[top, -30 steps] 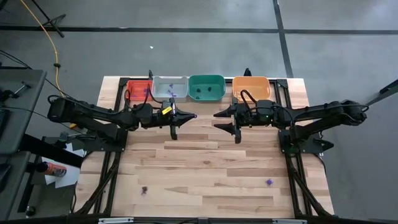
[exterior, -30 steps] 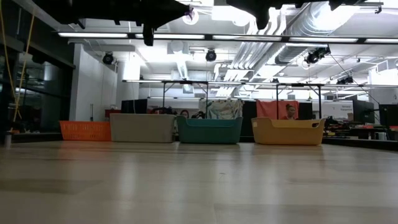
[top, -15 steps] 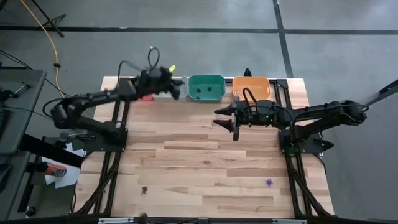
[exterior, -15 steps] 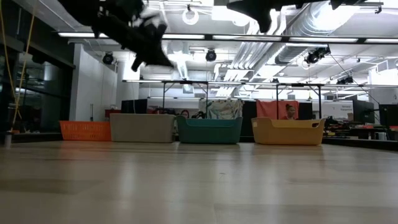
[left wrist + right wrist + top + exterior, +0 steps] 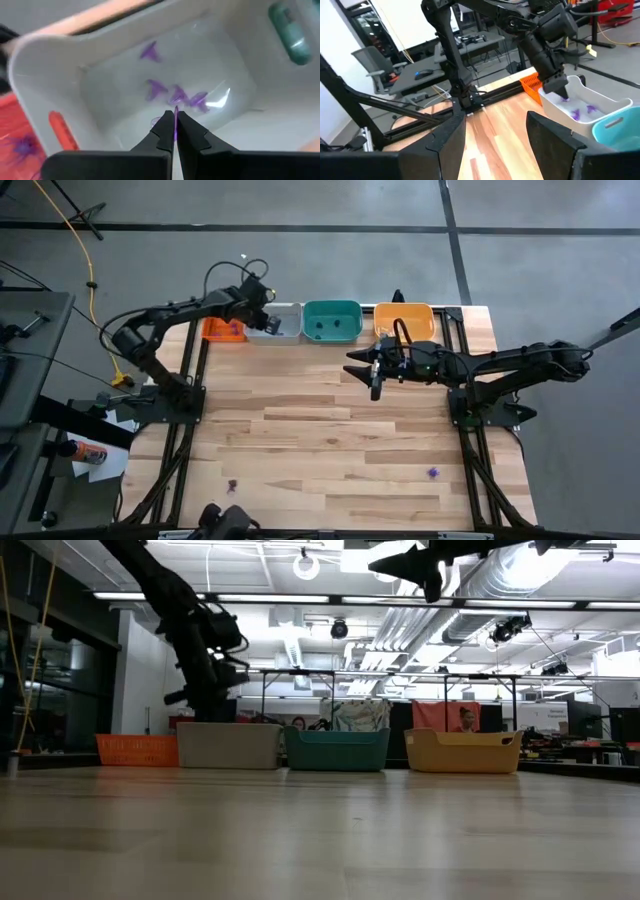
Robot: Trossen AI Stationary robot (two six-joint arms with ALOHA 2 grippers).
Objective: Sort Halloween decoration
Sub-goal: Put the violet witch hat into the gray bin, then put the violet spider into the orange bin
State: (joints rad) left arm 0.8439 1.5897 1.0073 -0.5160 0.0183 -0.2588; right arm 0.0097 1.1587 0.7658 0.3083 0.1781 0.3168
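My left gripper [image 5: 175, 125] hangs over the grey tray [image 5: 285, 325] at the table's far edge, pointing down into it, shut on a purple trinket [image 5: 175, 116]. Several more purple trinkets [image 5: 172, 92] lie on this tray's floor. The right wrist view shows the same gripper [image 5: 559, 86] above the tray. My right gripper [image 5: 362, 373] is held level and open above the table, in front of the green tray [image 5: 332, 320] and the orange tray [image 5: 404, 318], with nothing between its fingers. My left gripper pinches a purple trinket [image 5: 175, 116] between its two fingertips; only a thin purple sliver shows between them. The fingers come from above, slanting down into the grey tray. The trinket is held above the tray's floor.
A red tray [image 5: 222, 329] with a purple piece [image 5: 22, 147] stands left of the grey one. A dark trinket [image 5: 232, 485] and a purple one [image 5: 433, 473] lie loose near the table's near edge. Bare wood lies between.
My left gripper has swung from the table's middle toward the far left, to above the grey tray, and has tipped from level to pointing down, still shut on the purple trinket. My right gripper has rolled a little on the spot.
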